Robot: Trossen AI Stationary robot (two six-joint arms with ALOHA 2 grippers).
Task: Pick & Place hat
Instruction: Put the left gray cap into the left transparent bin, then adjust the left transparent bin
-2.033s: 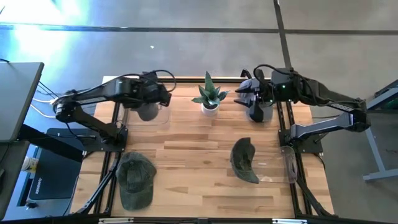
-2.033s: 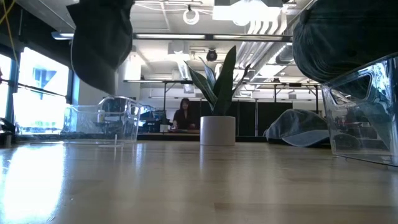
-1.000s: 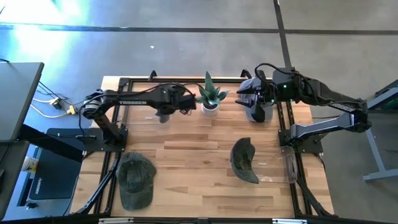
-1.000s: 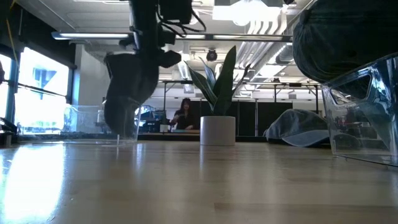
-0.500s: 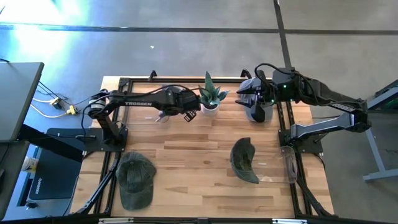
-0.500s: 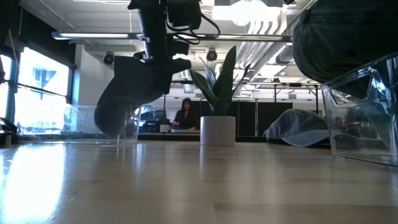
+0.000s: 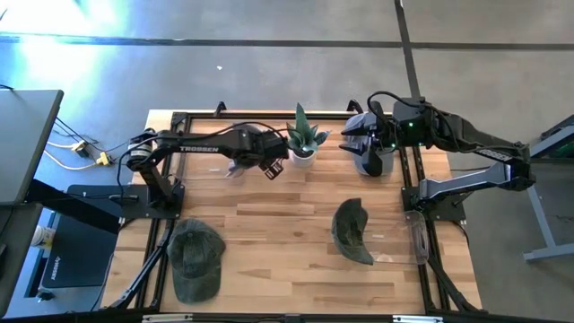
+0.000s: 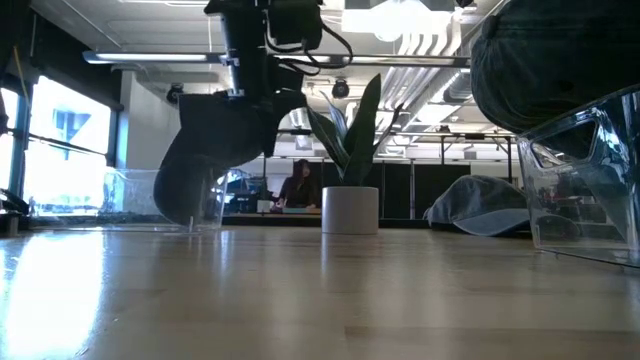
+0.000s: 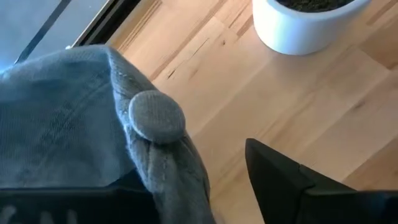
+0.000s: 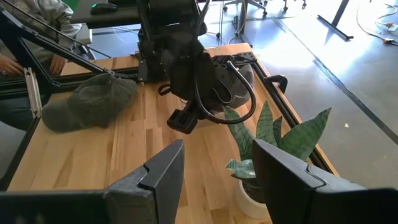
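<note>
Left gripper (image 7: 240, 161) of yours points mostly down, letting go of a grey-green fabric cap (image 9: 93, 137) beside the white plant pot (image 9: 305, 25); right gripper (image 10: 214, 168) hovers spread, holding nothing.

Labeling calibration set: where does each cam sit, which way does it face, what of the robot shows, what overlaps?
High: overhead, straight down on wooden table; both arms, left gripper letting go of a grey cap, right gripper waiting.
Low: tabletop height, level toward the room; left arm descends with the cap.
Left wrist: over the table, past its own fingers letting go of the cap; white pot.
Right wrist: faces across the table; own open fingers.
Shared: potted plant shows in every view.
</note>
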